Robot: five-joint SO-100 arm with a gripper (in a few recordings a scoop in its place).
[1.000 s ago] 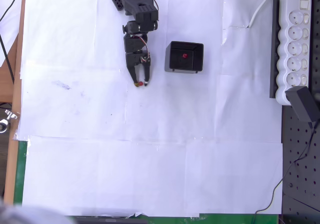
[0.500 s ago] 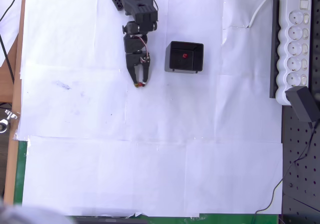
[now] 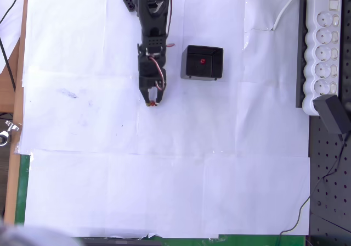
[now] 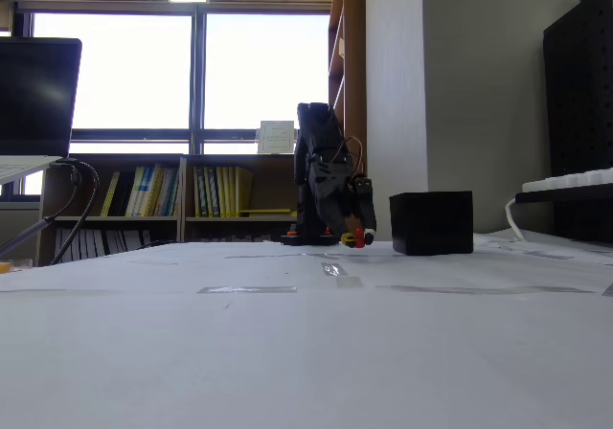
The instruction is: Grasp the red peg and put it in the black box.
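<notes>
- Overhead view: my arm is reaching down the white paper, my gripper pinching the red peg between nearly closed fingertips, left of the black box. Another red peg is lying inside the box.
- Fixed view: my gripper is hanging just above the paper, holding the red peg left of the box; the box's inside is hidden.

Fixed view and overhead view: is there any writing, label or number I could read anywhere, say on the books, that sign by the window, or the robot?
Nothing can be read in either view.
Book spines on the shelves: too small and blurred to read.
Pale sign on the window ledge: any print on it is too small to read.
Black box, gripper and power strip: no lettering shows.
</notes>
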